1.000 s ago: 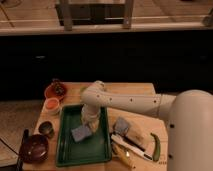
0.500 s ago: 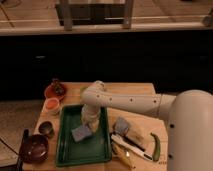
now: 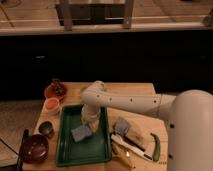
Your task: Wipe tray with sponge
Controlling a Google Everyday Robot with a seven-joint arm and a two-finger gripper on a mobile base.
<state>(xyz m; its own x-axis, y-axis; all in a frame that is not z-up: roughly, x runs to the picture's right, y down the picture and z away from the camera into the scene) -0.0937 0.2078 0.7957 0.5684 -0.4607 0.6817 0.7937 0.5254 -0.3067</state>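
The dark green tray [image 3: 95, 149] lies on the wooden table, left of centre. The blue-grey sponge [image 3: 81, 133] lies flat inside the tray near its middle. My white arm reaches in from the right and bends down over the tray. My gripper [image 3: 91, 125] points down into the tray just right of and above the sponge, right beside it. I cannot tell whether it touches the sponge.
Left of the tray are a red bowl [image 3: 54, 91], an orange cup [image 3: 52, 105], a small dark cup [image 3: 46, 129] and a dark maroon bowl [image 3: 34, 148]. Right of the tray lie a grey-blue piece on a beige block [image 3: 129, 131], a white-handled utensil [image 3: 131, 147] and a green object [image 3: 156, 146].
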